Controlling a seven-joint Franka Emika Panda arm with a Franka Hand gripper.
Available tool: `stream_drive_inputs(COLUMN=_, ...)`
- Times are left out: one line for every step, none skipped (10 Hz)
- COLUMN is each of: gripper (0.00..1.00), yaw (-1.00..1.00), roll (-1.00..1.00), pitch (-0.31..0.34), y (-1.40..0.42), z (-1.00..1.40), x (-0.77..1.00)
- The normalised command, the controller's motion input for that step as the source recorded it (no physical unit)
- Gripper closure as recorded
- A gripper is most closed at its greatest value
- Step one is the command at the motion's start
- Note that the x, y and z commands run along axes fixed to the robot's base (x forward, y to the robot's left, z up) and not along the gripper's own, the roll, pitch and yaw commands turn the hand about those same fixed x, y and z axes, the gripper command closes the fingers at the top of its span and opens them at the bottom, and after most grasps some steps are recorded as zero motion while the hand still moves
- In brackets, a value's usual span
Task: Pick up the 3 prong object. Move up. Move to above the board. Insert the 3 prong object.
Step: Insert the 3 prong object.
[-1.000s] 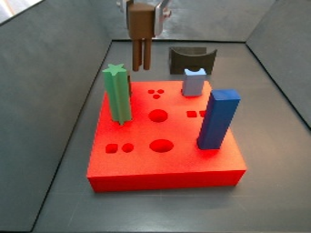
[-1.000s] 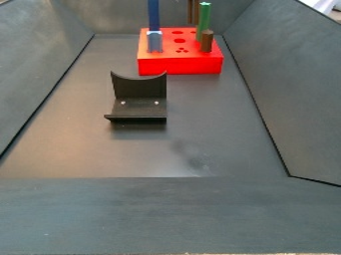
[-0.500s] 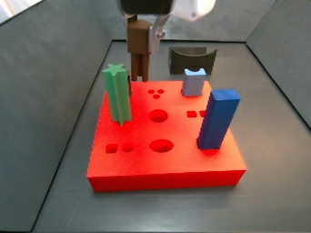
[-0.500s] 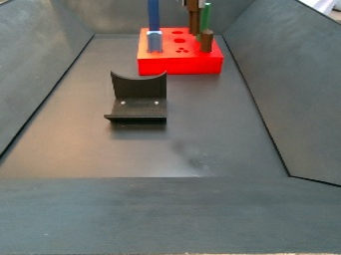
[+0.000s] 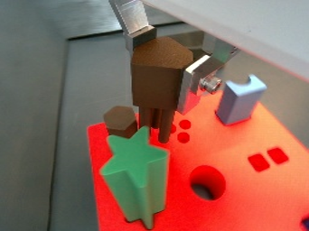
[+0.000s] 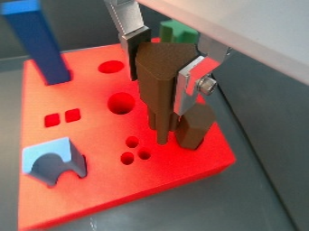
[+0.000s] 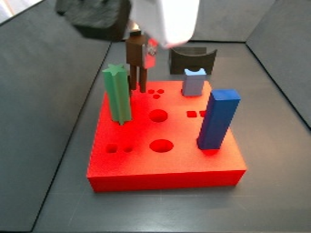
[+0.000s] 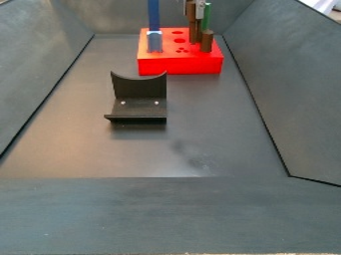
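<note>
Three-prong object [image 6: 161, 86] – clamped between tool [image 6: 163, 70] fingers – prongs above the board [image 6: 97, 126].

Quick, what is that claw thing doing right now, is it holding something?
Gripper: closed on the 3 prong object, low over the board, prongs not yet at its holes.

One red board [image 7: 165, 150] carries one green star-topped post [image 7: 116, 91], one blue block [image 7: 217, 118] and one pale arched piece [image 7: 194, 84] (small); one tool [image 5: 167, 65] grips one 3 prong object [image 5: 158, 86]; one fixture [image 8: 136, 98].
</note>
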Motion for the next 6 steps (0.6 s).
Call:
stream_drive_inputs(gripper=1.00, yaw=-0.82, roll=-0.06, pitch=-0.044, y=0.11, z=0.00, x=0.29)
stream_drive_inputs(gripper=1.00, yaw=0.00, roll=0.00, pitch=-0.033, y=0.00, z=-0.06, x=0.01)
stream_drive_inputs(gripper=1.00, yaw=-0.92, roll=-0.05, pitch=-0.163, y=0.02, z=-0.14, x=0.15)
stream_drive_inputs(gripper=1.00, yaw=-1.00, roll=0.00, pitch=-0.166, y=0.00, z=-0.19, x=0.03)
stream_drive_inputs(gripper=1.00, yaw=-1.00, roll=0.00, pitch=-0.164, y=0.00, z=-0.20, x=0.03)
stream_drive_inputs(gripper=1.00, yaw=-1.00, roll=0.00, pitch=-0.157, y=0.00, z=-0.20, x=0.03)
